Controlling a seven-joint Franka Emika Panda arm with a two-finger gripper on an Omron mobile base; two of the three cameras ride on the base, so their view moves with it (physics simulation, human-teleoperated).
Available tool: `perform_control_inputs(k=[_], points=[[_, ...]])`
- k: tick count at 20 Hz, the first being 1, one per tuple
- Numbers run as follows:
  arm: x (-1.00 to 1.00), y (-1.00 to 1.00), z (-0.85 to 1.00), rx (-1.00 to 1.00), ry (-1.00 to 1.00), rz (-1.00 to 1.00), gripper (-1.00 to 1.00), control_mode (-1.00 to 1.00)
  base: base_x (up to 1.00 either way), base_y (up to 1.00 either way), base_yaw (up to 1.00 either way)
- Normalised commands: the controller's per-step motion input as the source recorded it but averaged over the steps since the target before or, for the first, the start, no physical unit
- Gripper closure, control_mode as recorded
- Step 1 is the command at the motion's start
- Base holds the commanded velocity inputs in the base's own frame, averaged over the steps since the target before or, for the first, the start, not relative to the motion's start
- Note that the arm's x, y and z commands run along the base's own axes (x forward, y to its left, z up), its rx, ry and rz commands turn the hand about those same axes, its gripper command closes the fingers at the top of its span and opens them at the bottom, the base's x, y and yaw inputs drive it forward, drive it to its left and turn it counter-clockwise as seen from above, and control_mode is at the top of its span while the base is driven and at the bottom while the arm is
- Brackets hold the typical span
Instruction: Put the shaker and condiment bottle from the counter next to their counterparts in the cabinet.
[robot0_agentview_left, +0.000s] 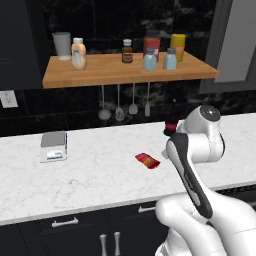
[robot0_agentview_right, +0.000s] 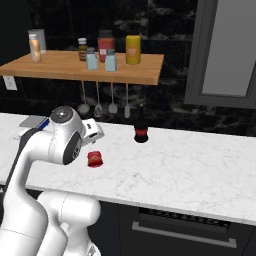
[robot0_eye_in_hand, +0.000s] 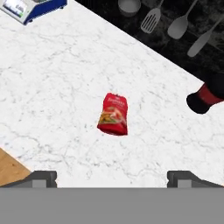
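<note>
Hand (robot0_eye_in_hand: 112, 179) spread wide above the red snack bag (robot0_eye_in_hand: 113, 114) lying on the counter (robot0_eye_in_hand: 57, 83).

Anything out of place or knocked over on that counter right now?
Yes: the red snack bag lies flat on the counter, apart from everything else. The dark bottle behind it stands upright. Nothing looks spilled.
</note>
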Motion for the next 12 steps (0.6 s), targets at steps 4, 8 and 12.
perform_control_inputs(k=[4,8,12], points=[[0.2,0.17,-0.13,0.0,0.0,0.0,-1.0,-1.0,0.0,0.0,0.0],[0.33,0.17,-0.1,0.0,0.02,0.0,-1.0,-1.0,0.0,0.0,0.0],[0.36,0.06,-0.02,0.0,0.14,0.0,-1.0,-1.0,0.0,0.0,0.0]])
